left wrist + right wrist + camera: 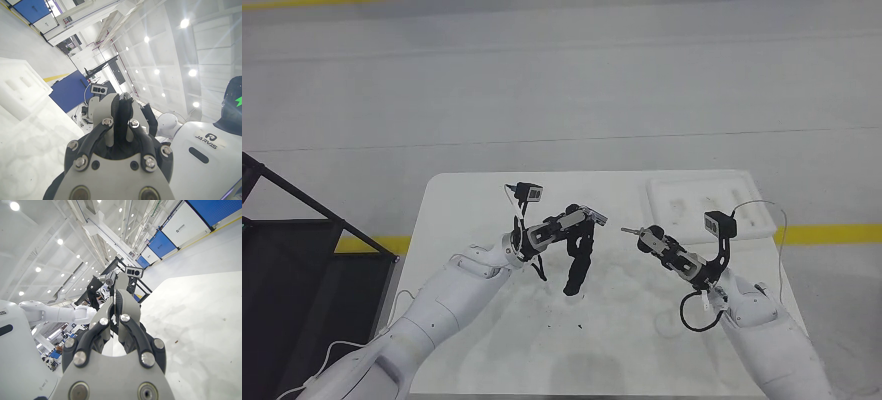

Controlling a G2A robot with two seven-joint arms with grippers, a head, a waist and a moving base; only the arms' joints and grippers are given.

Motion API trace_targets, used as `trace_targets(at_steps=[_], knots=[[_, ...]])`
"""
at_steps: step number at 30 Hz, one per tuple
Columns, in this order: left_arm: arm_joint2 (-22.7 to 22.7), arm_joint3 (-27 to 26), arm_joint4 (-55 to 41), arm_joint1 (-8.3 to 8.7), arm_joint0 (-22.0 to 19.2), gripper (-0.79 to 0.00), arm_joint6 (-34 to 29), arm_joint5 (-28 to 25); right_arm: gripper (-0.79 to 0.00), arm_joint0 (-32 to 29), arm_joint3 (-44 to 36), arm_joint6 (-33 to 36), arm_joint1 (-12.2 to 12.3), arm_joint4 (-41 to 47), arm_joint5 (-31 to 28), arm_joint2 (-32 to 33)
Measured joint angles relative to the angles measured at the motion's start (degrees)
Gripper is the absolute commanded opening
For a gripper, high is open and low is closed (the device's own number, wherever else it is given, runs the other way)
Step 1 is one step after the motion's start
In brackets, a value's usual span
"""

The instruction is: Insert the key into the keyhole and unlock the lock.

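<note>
A short silver metal lock cylinder (109, 279) with a round, slotted face is clamped in the left pincer (582, 217). The pincer's flat pale fingers are closed on the lock and on a limp black woven fabric strip (577, 265). The strip hangs toward the matte white worktop (482, 210); whether its end touches the surface cannot be told. The lock is held above the worktop's middle, its keyhole face turned toward the right pincer (645, 236). There a slim metal key (627, 230) is gripped between ribbed black pads (118, 300) pressed narrow. Its tip is pointed at the lock, with a small gap of open air between them. A white moulded foam tray (742, 190) with shallow rectangular recesses is set at the far right corner, just behind the right pincer as seen from above. Both pincers are held well inside the worktop's edges.
</note>
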Motion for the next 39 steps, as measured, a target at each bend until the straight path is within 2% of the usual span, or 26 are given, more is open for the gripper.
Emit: trace_targets(at_steps=[17, 25, 31, 39], knots=[[0.0, 0.0, 0.0, 0.0, 0.0, -0.785, 0.0, 0.0, -0.785, 0.0, -0.1, -0.1, 0.0, -0.1, 0.0, 0.0], [0.0, 0.0, 0.0, 0.0, 0.0, -0.785, 0.0, 0.0, -0.785, -3.2, -3.8, -3.6, -0.5, 2.8, 0.0, -0.7], [0.0, 0.0, 0.0, 0.0, 0.0, -0.785, 0.0, 0.0, -0.785, -2.6, -1.5, -0.6, -1.0, 5.9, 0.0, 0.0], [0.0, 0.0, 0.0, 0.0, 0.0, -0.785, 0.0, 0.0, -0.785, 0.7, 3.5, 9.0, -3.0, 16.7, 0.0, -1.2]])
